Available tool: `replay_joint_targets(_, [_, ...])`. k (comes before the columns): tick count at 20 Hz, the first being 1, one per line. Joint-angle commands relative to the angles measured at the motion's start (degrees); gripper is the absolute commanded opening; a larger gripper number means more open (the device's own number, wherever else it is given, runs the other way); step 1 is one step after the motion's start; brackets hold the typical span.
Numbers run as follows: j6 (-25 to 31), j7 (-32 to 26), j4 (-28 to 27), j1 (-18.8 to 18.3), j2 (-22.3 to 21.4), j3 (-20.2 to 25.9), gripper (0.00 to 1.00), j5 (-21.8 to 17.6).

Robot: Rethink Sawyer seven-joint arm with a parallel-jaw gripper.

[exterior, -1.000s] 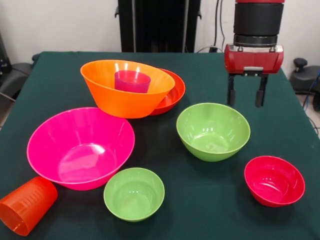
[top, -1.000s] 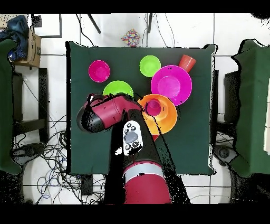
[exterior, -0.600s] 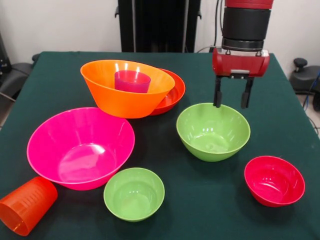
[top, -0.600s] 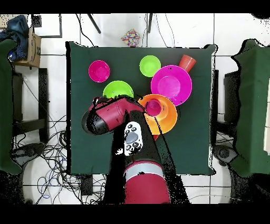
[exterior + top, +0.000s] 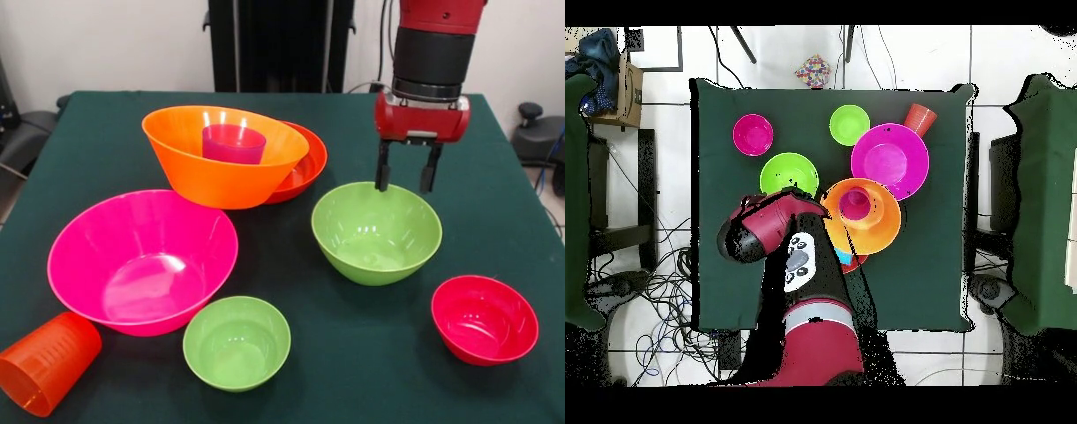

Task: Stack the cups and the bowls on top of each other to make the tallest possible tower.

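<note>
Closest to you, at about 7 o'clock, the orange cup is lying on its side, ribbed and see-through. Just past it sit the small green bowl and, over at 4 o'clock, the crimson bowl, both glossy and round. The big pink bowl is at 9 o'clock, smooth and shiny with a glare spot inside. Dead centre-ish you've got the medium green bowl. The gripper hangs over its far rim with its two black fingers apart, nothing between them. Farthest back at 11 o'clock is the tower: the large orange bowl resting in the shallow red-orange bowl, with a purple cup upright inside.
</note>
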Motion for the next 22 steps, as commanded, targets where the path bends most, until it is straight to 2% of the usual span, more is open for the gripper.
replay_joint_targets(1, [-0.1,-0.2,-4.6,2.2,4.0,0.9,1.00,-2.7])
replay_joint_targets(6, [-1.0,0.2,-5.3,3.0,5.0,-0.4,1.00,-2.7])
replay_joint_targets(14, [-2.7,-0.6,-4.8,2.3,5.0,-0.5,1.00,-3.4])
replay_joint_targets(22, [-6.8,1.3,-9.2,5.5,10.4,-5.1,1.00,-4.0])
